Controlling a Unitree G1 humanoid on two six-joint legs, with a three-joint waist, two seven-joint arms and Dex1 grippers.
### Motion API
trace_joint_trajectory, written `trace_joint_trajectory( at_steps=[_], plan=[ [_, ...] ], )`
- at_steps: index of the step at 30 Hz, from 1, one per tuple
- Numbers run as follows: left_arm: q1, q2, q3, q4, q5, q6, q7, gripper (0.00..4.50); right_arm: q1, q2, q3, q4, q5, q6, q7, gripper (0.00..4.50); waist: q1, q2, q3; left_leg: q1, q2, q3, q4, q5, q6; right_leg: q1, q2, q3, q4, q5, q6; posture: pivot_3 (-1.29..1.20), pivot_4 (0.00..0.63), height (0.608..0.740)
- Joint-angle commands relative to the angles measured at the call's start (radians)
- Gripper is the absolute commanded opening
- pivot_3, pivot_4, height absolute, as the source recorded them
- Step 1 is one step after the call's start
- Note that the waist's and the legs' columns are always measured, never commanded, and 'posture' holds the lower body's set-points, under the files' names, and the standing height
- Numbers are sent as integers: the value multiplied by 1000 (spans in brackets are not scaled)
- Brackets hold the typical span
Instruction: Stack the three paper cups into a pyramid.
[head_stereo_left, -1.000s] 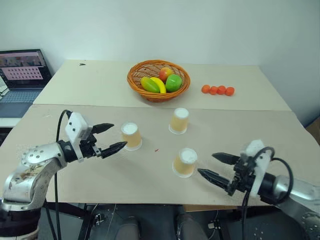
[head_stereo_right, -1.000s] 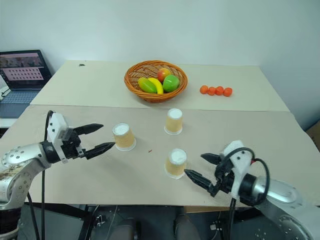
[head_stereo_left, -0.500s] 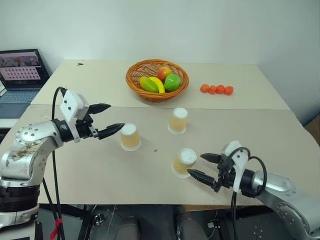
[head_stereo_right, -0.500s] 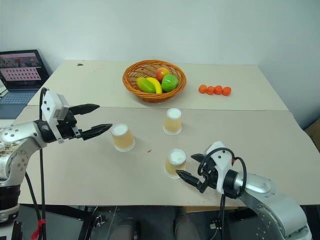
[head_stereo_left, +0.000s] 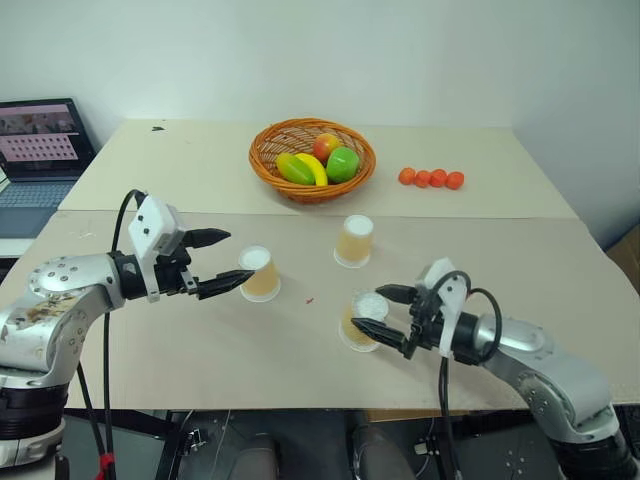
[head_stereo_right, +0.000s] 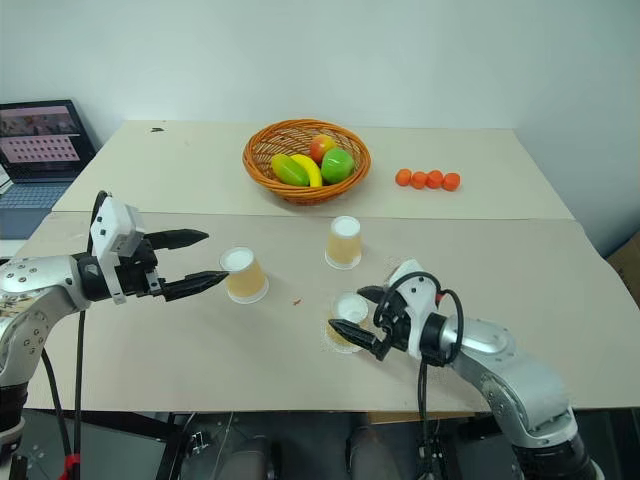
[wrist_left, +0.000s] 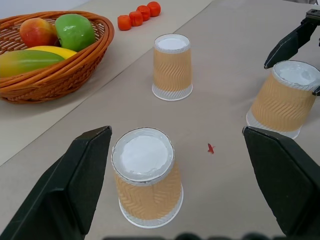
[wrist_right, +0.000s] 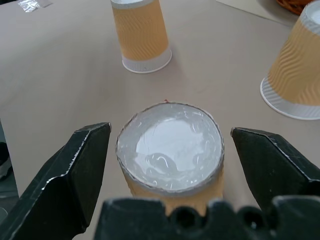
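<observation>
The right gripper (head_stereo_left: 378, 312) is spread wide around the near cup (head_stereo_left: 362, 320), one finger on each side, apparently without contact. The left gripper (head_stereo_left: 228, 262) is likewise held open, level with the left cup (head_stereo_left: 259, 273), its fingertips just beside it. All three cups are placed upside down and apart on the table (head_stereo_left: 200, 330), the far cup (head_stereo_left: 355, 240) nearest the fruit basket (head_stereo_left: 312, 160).

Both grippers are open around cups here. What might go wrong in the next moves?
1. The right gripper straddles the near cup with its fingers well apart; an off-centre close might tip or crush the thin paper.
2. The left gripper brackets the left cup only at its fingertips, so closing now may push it away.
3. The far cup stands apart, so the base pair needs careful placing.
</observation>
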Motion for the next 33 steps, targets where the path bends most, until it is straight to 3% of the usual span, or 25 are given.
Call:
trace_joint_trajectory(
  at_steps=[1,4,6,8,14,19,25,33],
  plan=[
    [-20,5,4,-28,-9,-7,6,4465,-15,7,7,1,-13,-22,11,4500,0,0,0,0,0,0,0,0,0,0,0,0,0,0,0,0,150,734],
    [-19,8,3,-32,-8,-7,6,4500,-8,11,11,1,-15,-18,8,3831,-1,0,0,0,0,0,0,0,0,0,0,0,0,0,0,0,150,734],
    [-18,8,1,-33,-8,-6,5,4500,-2,9,14,-4,-18,-15,10,3090,-2,0,0,0,0,0,0,0,0,0,0,0,0,0,0,0,150,734],
    [-18,9,1,-33,-8,-6,5,4500,-1,9,14,-5,-19,-14,11,2808,-3,0,0,0,0,0,0,0,0,0,0,0,0,0,0,0,150,734],
    [-30,-2,-8,-27,-7,-3,17,4500,-18,-1,-1,-12,-13,-2,14,2805,-3,0,0,0,0,0,0,0,0,0,0,0,0,0,0,0,150,734],
    [-41,-7,-27,-21,0,-13,18,4500,-154,-16,-22,20,22,30,46,2805,-8,0,0,0,0,0,0,0,0,0,0,0,0,1,0,0,150,734],
    [-59,-30,-45,-22,0,-11,33,4500,-310,23,140,125,-51,-17,139,2805,-7,0,0,0,2,0,-1,0,0,-1,2,0,0,1,-1,0,150,734],
    [-16,-32,-9,-80,-23,20,72,4500,-390,111,271,317,-167,-150,241,2805,-8,0,0,-1,1,0,-1,0,0,-1,2,0,-1,3,-6,0,150,734]
  ],
)
